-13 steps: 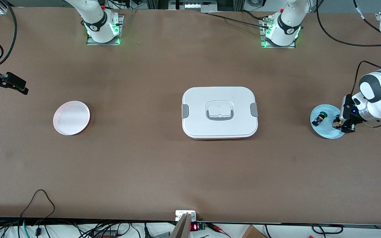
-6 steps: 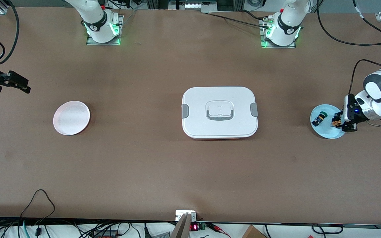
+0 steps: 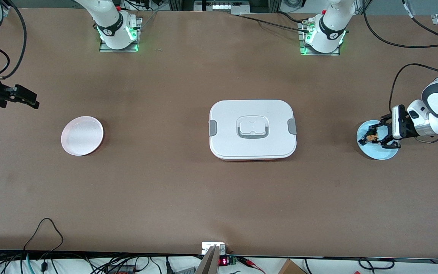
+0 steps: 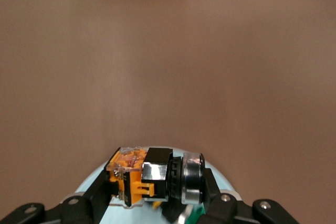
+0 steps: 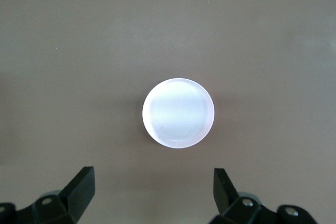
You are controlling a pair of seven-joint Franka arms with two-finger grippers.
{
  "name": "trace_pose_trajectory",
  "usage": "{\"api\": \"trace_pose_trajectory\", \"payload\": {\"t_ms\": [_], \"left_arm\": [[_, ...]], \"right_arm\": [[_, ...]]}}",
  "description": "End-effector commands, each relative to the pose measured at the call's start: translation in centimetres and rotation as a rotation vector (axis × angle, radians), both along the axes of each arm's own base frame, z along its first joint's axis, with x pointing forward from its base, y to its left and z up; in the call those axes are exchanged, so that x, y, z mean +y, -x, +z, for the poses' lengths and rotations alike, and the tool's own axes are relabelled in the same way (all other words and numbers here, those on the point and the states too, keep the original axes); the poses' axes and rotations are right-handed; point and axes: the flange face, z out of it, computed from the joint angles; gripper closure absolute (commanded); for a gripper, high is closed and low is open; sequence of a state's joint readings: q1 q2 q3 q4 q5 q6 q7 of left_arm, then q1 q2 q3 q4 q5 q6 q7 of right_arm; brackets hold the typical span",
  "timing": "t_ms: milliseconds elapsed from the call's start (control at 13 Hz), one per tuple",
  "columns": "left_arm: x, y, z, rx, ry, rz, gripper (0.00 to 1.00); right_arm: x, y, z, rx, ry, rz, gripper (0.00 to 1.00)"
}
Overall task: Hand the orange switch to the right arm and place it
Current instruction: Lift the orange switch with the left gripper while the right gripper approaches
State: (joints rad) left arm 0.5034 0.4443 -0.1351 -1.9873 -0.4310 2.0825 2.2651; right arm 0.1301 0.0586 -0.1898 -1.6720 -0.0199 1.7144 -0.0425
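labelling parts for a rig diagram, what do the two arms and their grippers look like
Both arms are white with dark grey joint bands and black cables looping along them. Their bases glow green at the table's edge. The left gripper is a black claw-like linkage on a white wrist block with a silver ring. The right gripper is black and slim, with two wedge-shaped fingers.

Two round plates are counted on the brown table [image 3: 188, 190]: one pale pink plate [image 3: 82, 136] toward the right arm's end and one light blue plate [image 3: 378, 152] toward the left arm's end. One white rectangular lidded container with grey side clips [image 3: 252, 129] is seen between them. One small black switch with an orange body [image 4: 142, 177] is seen clearly; a second switch, glimpsed as a green patch beneath it, cannot be made out fully. Two white robot arms are counted, each with one black two-finger gripper.
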Motion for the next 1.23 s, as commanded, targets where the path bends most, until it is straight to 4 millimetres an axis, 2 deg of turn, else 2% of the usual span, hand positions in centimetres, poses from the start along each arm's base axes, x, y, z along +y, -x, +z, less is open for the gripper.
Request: {"api": "trace_pose_trajectory", "payload": {"t_ms": [0, 154, 308, 462, 615, 769, 923, 1000, 1154], "left_arm": [[-4.2, -0.8, 1.4, 0.02, 0.182, -0.001, 1.0], [-8.8, -1.3, 2.4, 0.052, 0.365, 0.007, 1.0], [-14.1, -2.7, 4.4, 0.033, 0.525, 0.033, 1.0], [-20.1, -3.4, 5.9, 0.067, 0.672, 0.055, 1.0], [-26.3, -3.8, 8.2, 0.105, 0.802, 0.077, 1.0], [-31.2, -4.0, 10.9, 0.158, 0.895, 0.126, 1.0], [-37.1, -4.3, 14.4, 0.211, 0.937, 0.133, 1.0], [-39.9, -4.1, 15.3, 0.258, 0.953, 0.157, 1.0], [-44.1, -3.1, 17.1, 0.318, 1.001, 0.199, 1.0]], "right_arm": [[0.8, -0.3, -0.1, 0.007, -0.051, -0.009, 0.0], [1.7, 0.0, 0.2, 0.017, -0.114, -0.002, 0.0], [3.2, 0.1, 0.1, 0.02, -0.227, -0.009, 0.0], [6.1, 1.0, 0.3, 0.028, -0.326, -0.001, 0.0], [7.5, 0.9, 0.4, 0.029, -0.512, -0.023, 0.0], [8.9, 0.8, -0.5, 0.052, -0.69, -0.067, 0.0], [9.9, 0.8, -1.6, 0.084, -0.832, -0.111, 0.0], [10.6, 0.7, -2.9, 0.117, -0.933, -0.151, 0.0], [11.6, 1.0, -5.2, 0.174, -1.109, -0.232, 0.0]]}}
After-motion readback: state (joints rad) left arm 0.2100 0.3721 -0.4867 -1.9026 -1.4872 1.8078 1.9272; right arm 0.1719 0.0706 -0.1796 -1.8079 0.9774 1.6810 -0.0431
